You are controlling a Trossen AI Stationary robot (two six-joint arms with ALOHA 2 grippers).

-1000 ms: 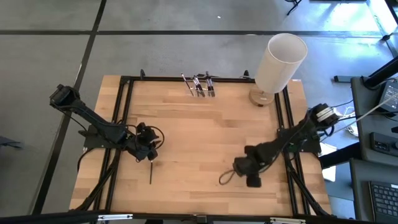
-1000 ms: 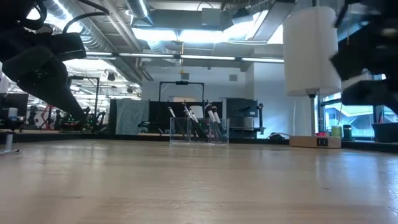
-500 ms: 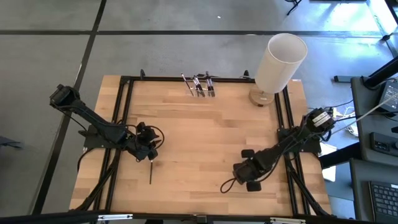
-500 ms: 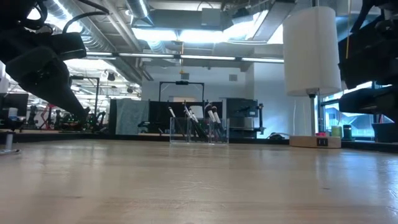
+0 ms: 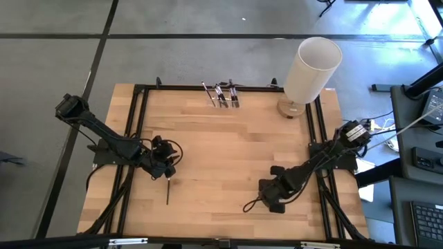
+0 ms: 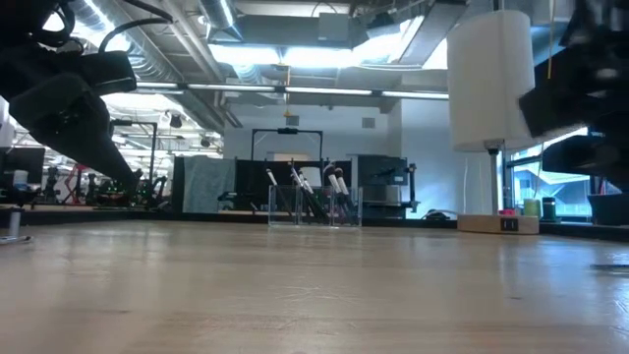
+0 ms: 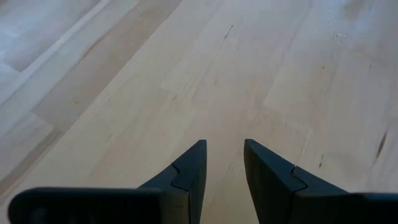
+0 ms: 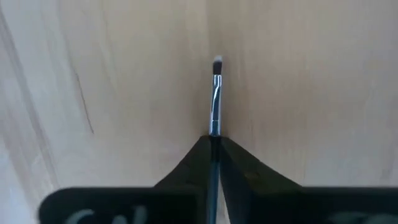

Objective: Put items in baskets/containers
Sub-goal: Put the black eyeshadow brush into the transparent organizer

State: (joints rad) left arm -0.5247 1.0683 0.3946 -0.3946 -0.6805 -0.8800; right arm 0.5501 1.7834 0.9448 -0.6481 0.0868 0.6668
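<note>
My right gripper is shut on a thin makeup brush near the table's front right. My left gripper stands open over bare wood at the table's left, with nothing between its fingers. Another dark brush lies flat on the table just nearward of it. The clear holder stands at the far edge with several brushes upright in it, and it also shows in the low view. My right gripper pinches the brush's dark handle between its two fingers. The brush runs forward along the fingers. Its silvery ferrule and pale bristle tip stick out beyond the fingertips, over the wood. The brush is not clear of the table.
A tall white cylinder on a tan base stands at the far right corner. Black frame rails run along the table's sides and far edge. Bare wood stretches between the two arms and the holder.
My right gripper has come down to the table at the brush. Its fingers have drawn together on the brush. My left arm has kept still.
</note>
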